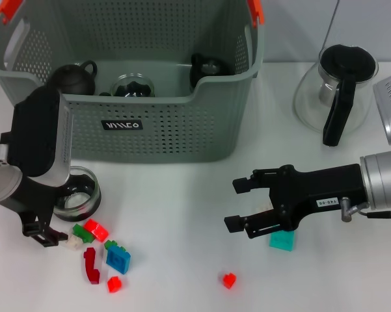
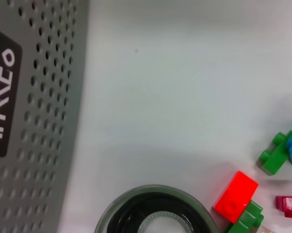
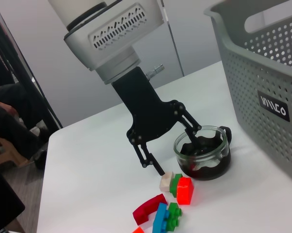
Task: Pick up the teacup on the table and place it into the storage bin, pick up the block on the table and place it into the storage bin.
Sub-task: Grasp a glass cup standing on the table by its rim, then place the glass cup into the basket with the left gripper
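Filling the upper left of the head view, the storage bin (image 1: 156,130) stands on the white table (image 1: 182,214), with dark teaware resting inside it. Next in size, the left gripper (image 3: 177,148) sits at the left edge of that view, below the bin's front wall. The right wrist view shows its jaws spread wide, one finger reaching down into the glass teacup (image 1: 78,194), the other outside the cup near the blocks; the jaws have not closed on the cup's wall, and nothing is held. The cup stands on the table just in front of the bin.

At the right of the head view the right gripper (image 1: 237,205) hangs with its fingers apart and empty. A teal block (image 1: 283,240) lies just beside it, partly under its lower finger.

A glass pot (image 1: 335,94) with a black handle stands in the upper right.

Smallest, a cluster of blocks (image 1: 101,250) lies at lower left, just below the teacup, and a lone red block (image 1: 229,280) sits at bottom centre.
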